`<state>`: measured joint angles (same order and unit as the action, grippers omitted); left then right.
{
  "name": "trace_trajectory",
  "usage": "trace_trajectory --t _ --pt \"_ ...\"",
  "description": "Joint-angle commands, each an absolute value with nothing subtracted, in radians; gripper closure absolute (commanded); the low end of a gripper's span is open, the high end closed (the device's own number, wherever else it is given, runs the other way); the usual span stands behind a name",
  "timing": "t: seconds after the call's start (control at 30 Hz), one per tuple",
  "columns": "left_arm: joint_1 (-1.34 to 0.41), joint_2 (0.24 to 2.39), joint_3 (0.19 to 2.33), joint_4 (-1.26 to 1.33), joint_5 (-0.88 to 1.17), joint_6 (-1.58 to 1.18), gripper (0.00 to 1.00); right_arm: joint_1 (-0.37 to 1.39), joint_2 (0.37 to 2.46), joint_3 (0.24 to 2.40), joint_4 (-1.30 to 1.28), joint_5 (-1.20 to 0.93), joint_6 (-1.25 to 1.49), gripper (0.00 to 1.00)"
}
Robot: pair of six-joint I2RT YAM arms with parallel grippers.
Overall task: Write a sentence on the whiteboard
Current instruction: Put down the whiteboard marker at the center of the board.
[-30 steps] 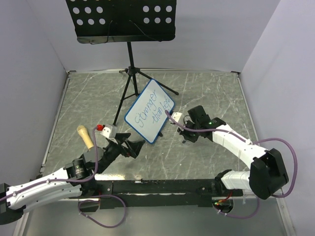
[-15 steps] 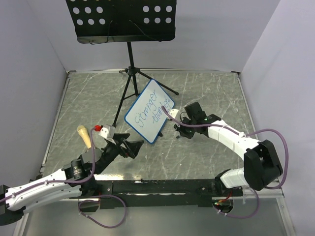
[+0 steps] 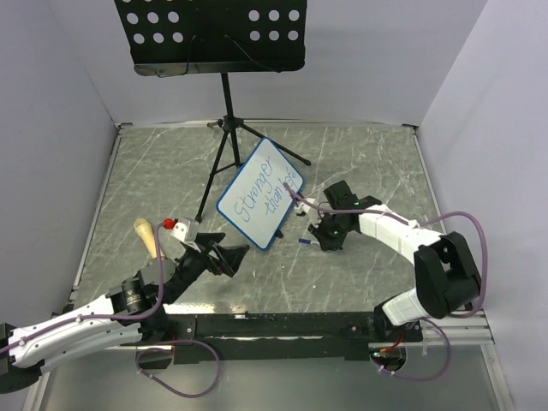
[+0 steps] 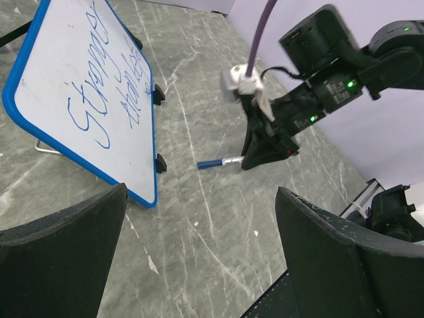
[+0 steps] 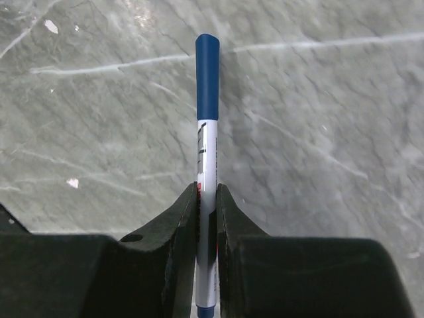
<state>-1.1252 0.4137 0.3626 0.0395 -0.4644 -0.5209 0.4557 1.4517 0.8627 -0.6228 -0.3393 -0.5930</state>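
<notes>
Right gripper (image 5: pixel 207 192) clamped on blue marker (image 5: pixel 207 119) barrel, tip seemingly capped; light, stiff, likely slippery. Whiteboard (image 4: pixel 46 79) looks light, may tip under pressure. Left gripper (image 4: pixel 199 252) jaws apart.

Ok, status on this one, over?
Left gripper open, empty. Right gripper shut on marker, off the whiteboard. Sentence there, two lines. Nothing between them.

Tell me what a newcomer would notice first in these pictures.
First comes the blue-framed whiteboard, propped up mid-table and carrying two slanted lines of blue handwriting. Next is the right gripper, just to the board's right in the top view, shut on a blue-capped marker held low over the table. At the far edge stands a black perforated music stand.
</notes>
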Motion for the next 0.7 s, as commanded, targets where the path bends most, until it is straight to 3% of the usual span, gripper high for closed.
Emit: trace_trajectory --t 0.0,0.27,0.4,0.67 --pt "-1.123 0.410 0.370 0.051 -0.451 -0.526 0.03 0.381 1.359 0.865 -0.634 -0.416 -0.597 1.00" --pt "-1.123 0.430 0.397 0.055 -0.454 -0.526 0.03 0.042 1.535 1.015 -0.464 -0.359 -0.546 1.00" --pt "-1.121 0.419 0.406 0.003 -0.520 -0.587 0.03 -0.030 1.681 1.123 -0.400 -0.298 -0.453 1.00" --pt "-1.118 0.334 0.483 -0.161 -0.692 -0.683 0.04 -0.095 1.853 1.273 -0.488 -0.310 -0.390 0.74"
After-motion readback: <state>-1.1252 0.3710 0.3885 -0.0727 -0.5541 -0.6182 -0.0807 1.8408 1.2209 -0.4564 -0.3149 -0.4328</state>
